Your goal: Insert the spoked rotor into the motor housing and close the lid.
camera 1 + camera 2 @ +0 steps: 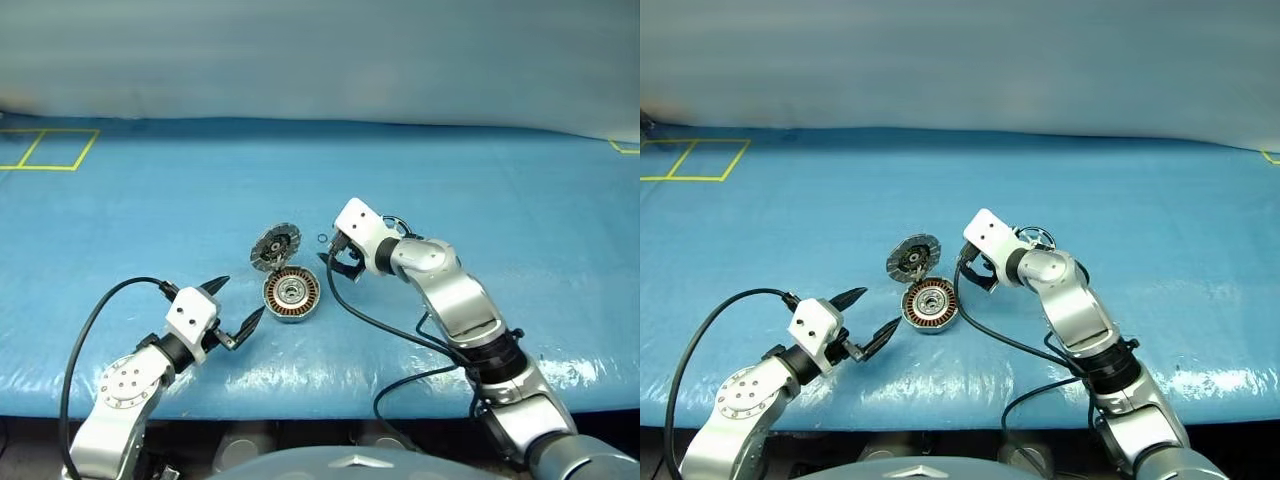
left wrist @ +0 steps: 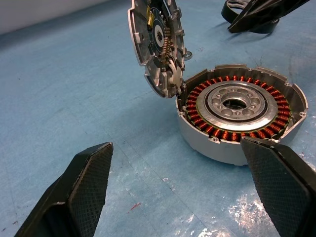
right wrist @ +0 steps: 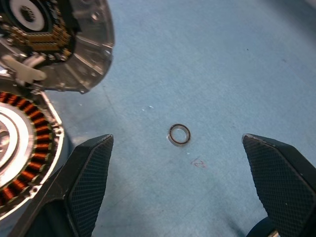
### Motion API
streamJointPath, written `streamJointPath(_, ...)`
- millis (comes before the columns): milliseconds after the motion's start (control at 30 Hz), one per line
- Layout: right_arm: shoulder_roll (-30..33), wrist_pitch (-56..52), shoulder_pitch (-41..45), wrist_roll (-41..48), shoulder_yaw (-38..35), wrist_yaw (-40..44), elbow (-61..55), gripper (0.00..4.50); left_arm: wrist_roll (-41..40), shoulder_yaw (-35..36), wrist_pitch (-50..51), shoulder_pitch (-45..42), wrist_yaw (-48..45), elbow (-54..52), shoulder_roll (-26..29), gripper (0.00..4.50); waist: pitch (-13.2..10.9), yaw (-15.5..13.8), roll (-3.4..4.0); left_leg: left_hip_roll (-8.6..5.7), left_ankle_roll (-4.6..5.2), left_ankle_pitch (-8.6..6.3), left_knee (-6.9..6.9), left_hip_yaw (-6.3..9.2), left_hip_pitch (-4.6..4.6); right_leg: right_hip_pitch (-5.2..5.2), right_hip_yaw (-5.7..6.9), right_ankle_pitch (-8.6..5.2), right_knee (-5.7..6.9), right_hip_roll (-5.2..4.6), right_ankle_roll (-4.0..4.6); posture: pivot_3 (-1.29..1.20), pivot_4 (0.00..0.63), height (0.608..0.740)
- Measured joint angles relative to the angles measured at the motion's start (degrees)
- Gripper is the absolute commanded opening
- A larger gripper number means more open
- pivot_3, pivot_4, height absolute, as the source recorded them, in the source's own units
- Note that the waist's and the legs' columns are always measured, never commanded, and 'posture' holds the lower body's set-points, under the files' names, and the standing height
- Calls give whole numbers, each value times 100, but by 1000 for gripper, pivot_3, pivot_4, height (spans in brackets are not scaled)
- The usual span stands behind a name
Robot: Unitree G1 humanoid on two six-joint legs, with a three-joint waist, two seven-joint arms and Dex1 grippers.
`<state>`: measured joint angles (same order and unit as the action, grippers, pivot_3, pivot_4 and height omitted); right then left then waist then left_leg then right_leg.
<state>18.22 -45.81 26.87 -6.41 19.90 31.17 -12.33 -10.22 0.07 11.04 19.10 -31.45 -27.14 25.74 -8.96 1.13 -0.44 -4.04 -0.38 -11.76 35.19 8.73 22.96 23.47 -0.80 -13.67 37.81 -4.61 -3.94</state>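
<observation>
The motor housing (image 1: 291,294) lies flat on the blue table, its copper windings and silver centre facing up. Its lid (image 1: 275,246) stands open on the far-left edge, ribbed inner face showing. The spoked rotor (image 1: 1038,235) sits on the table behind my right wrist, mostly hidden by the arm. My right gripper (image 1: 339,258) hovers just right of the housing and lid, open and empty. My left gripper (image 1: 240,300) rests low, near and to the left of the housing, open, pointing at it with nothing between its fingers (image 2: 84,182).
A tiny thin ring (image 3: 179,134) lies on the table between the lid and my right gripper. Yellow tape lines (image 1: 50,150) mark the far left corner. The table's front edge (image 1: 300,400) runs close below both arms.
</observation>
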Motion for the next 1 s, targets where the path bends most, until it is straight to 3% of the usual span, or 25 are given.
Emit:
streamJointPath(267,-1141,1407,111,-103,-111,-1224,1851,4402,-143,-204,-287,222,-205,35,-201,4500,-1,41,2,0,1,0,-1,-8,-1,1,-8,18,-1,4,25,0,150,740)
streamJointPath(500,-1575,1927,223,32,-475,-1625,2873,4402,162,-397,-910,414,-39,467,-433,4500,-1,44,3,5,0,1,-1,-9,-10,-5,-8,18,2,13,27,0,150,740)
streamJointPath(767,-1743,1912,226,332,-917,-1723,3162,4402,281,-562,-1454,333,18,848,-607,4500,0,64,6,10,0,1,0,-23,-17,-7,-9,22,2,18,33,0,150,740)
streamJointPath(1000,-1726,1802,186,331,-839,-1709,3122,2161,278,-560,-1511,218,15,896,-590,4500,4,61,9,11,1,1,4,-23,-30,-10,-9,7,2,18,9,0,150,740)
